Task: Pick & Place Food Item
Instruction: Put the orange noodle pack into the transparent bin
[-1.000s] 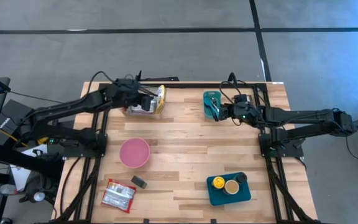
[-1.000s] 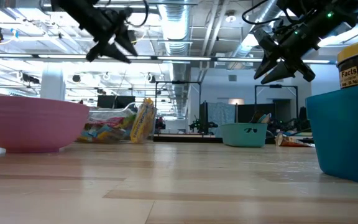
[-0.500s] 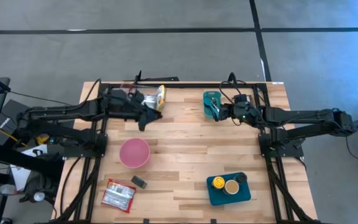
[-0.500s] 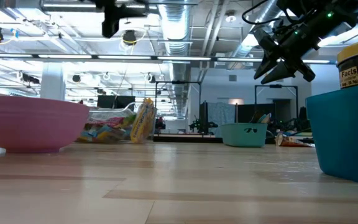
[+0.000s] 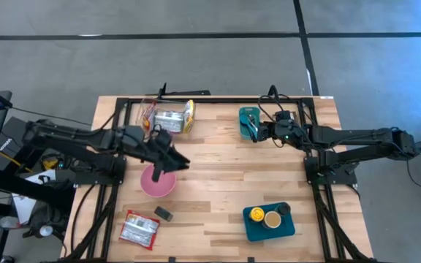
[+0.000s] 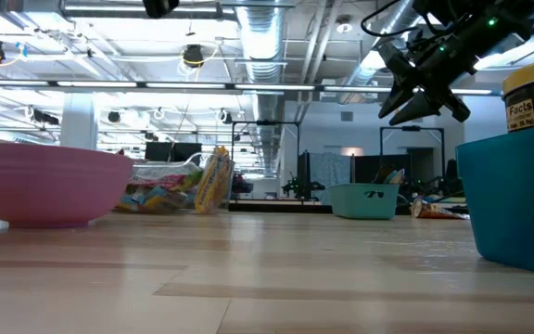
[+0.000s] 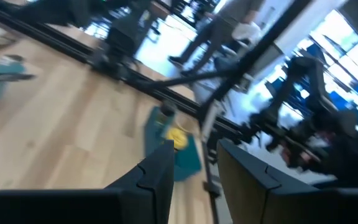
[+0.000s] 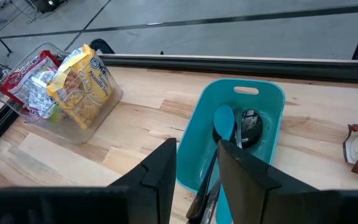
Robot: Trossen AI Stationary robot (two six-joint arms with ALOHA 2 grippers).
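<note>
Above the pink bowl (image 5: 158,179) near the table's left edge hung the left gripper (image 5: 171,162), fingers slightly apart, holding nothing; the noodle packet (image 5: 187,115) lay in its clear container (image 5: 168,120) by the far edge, presumably already put in place, while the right gripper (image 5: 258,131), similarly part-open and empty, waited above the teal tray (image 5: 245,115)

The wooden table (image 5: 218,175) stood on a grey concrete floor (image 5: 196,66) crossed by dark lines. Seen across the table, the room behind opened into a wide workshop with an exposed ceiling, a ribbed silver duct (image 6: 265,37) running overhead and long bright strip lights (image 6: 248,85) beside it. Past the table's far edge stood dark frames and monitors (image 6: 160,150), and a person's legs (image 7: 213,31) showed beyond it
</note>
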